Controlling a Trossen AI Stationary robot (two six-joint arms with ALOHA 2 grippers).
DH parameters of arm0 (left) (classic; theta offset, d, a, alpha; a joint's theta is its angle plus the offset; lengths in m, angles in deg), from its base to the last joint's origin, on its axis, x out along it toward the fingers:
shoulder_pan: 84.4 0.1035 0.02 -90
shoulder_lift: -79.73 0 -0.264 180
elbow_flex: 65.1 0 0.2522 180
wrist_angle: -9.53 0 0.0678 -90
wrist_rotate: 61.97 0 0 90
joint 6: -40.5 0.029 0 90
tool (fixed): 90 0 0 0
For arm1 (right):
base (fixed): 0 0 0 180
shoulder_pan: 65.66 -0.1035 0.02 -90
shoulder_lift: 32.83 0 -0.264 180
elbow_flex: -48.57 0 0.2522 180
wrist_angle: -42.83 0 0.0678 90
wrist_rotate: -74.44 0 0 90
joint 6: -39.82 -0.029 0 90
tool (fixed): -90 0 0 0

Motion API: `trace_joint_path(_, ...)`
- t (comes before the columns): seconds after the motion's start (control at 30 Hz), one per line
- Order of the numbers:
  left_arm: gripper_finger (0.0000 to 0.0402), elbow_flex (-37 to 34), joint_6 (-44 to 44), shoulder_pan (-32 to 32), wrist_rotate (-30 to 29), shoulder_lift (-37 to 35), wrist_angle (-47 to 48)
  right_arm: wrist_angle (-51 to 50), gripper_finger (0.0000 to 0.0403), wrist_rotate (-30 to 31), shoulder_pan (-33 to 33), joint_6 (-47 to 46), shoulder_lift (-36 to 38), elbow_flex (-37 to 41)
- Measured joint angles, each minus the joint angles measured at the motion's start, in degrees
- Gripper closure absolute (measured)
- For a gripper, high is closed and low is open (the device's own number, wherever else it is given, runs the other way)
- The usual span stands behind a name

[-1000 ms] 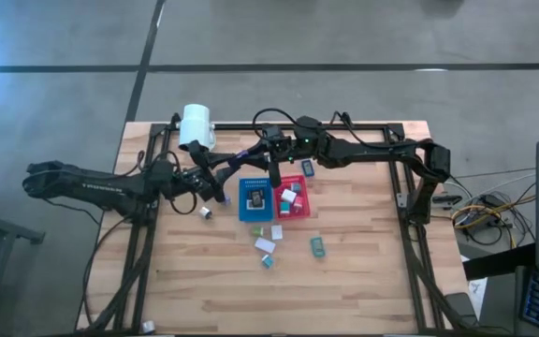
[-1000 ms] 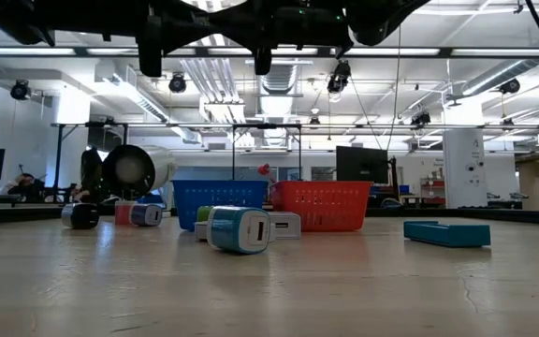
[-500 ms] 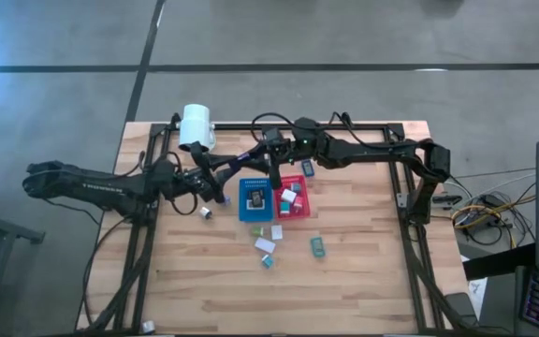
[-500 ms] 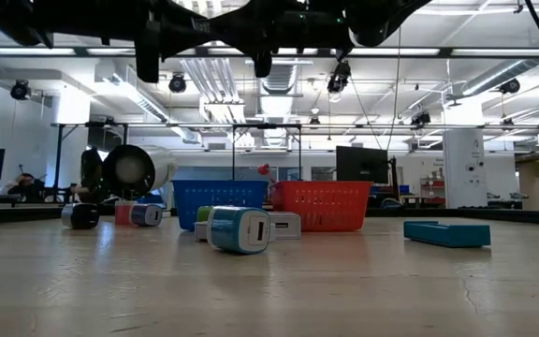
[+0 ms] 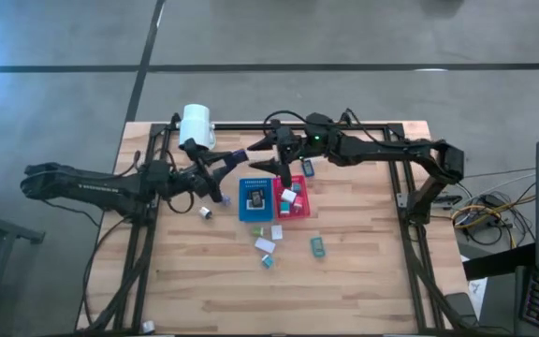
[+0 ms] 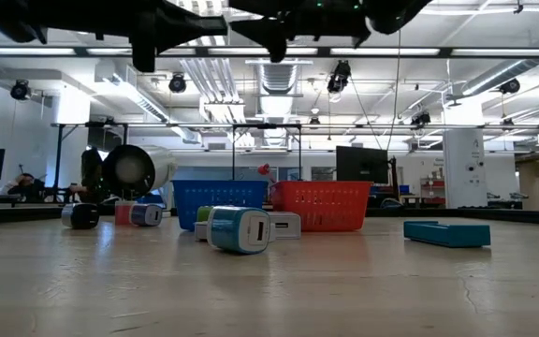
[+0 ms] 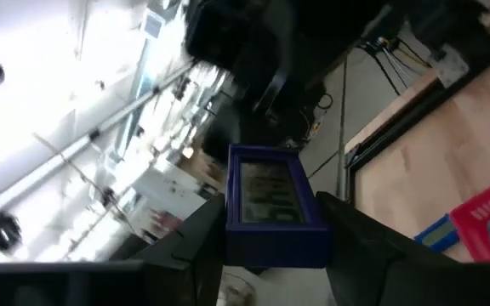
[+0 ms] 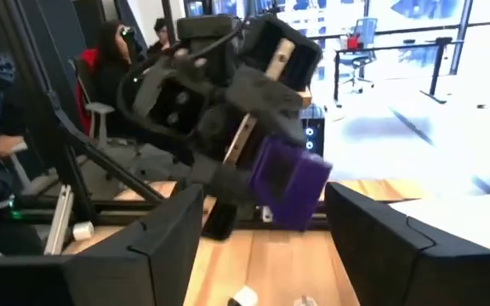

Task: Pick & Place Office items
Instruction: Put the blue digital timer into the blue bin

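My left gripper point(image 5: 231, 157) hangs above the table, left of the trays. It is shut on a small purple block point(image 5: 238, 153), also seen in the left wrist view point(image 7: 275, 202) and the right wrist view point(image 8: 293, 180). My right gripper point(image 5: 259, 156) faces it from the right, open, with its fingers apart on either side of the block's line and touching nothing. Other office items lie on the wood: a white one point(image 5: 265, 245), a teal one point(image 5: 317, 246) and a white-teal one point(image 6: 240, 229). More sit inside the blue tray point(image 5: 244, 212) and the red tray point(image 5: 305, 208). My left gripper pinches the purple block between its two fingers, which sit on its two opposite sides point(image 7: 233, 236) at the end nearest the wrist. The fingers point(image 7: 196, 248) come level from the table's left. The block juts out past the fingertips, lifted clear above the table.
A big white cylinder point(image 5: 196, 124) lies at the far left of the table. The black frame rails point(image 5: 402, 178) run along the table's sides. Bare wood point(image 5: 363, 271) stretches near the front edge. Seated people point(image 8: 117, 59) show beyond the table.
My right gripper has opened, let go of the purple block and drawn back a little toward the table's right edge. The block stays lifted in my left gripper, which has kept its place.
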Motion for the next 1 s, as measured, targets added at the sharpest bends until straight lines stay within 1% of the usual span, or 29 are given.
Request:
trace_joint_path(0.13,0.0242,-0.02,-8.58,0.02,0.38,-4.83,7.3,-1.87,0.0161,1.07,-0.1,4.21,5.86,5.79)
trace_joint_path(0.27,0.0242,-0.02,-17.68,0.05,2.5,-11.02,18.1,-1.66,0.0169,5.99,-1.19,10.02,13.12,15.2)
trace_joint_path(0.33,0.0242,-0.02,-23.59,0.04,4.47,-14.0,22.81,0.48,0.0172,7.72,-1.56,11.77,17.25,20.73)
trace_joint_path(0.4,0.0242,-0.02,-29.44,0.05,6.68,-16.74,26.4,3.61,0.0175,8.06,-1.65,11.75,21.62,26.45)
trace_joint_path(0.5,0.0242,-0.03,-35.74,0.05,9.48,-19.89,30.81,7.83,0.0177,8.2,-1.77,10.74,28.16,34.31)
trace_joint_path(0.63,0.0242,-2.04,-41.64,0.05,11.75,-22.88,31.75,10.7,0.0177,8.78,-1.85,10.24,36.41,43.77)
trace_joint_path(0.73,0.0242,-4.19,-44.52,0.05,12.06,-24.72,31.63,12.28,0.0177,11.95,-2.1,8.66,42.3,49.51)
trace_joint_path(0.83,0.0242,-7.1,-46.41,0.09,12.17,-26.78,31.05,13.09,0.0177,14.57,-2.05,8.18,48.16,54.4)
trace_joint_path(0.93,0.0242,-9.62,-48.41,0.09,12.32,-28.6,30.2,13.05,0.0182,14.79,-2.07,8.31,53.44,58.66)
trace_joint_path(1.0,0.0242,-11.26,-49.57,0.09,12.32,-29.78,30.01,13.23,0.0194,14.79,-2.08,7.61,56.49,61.01)
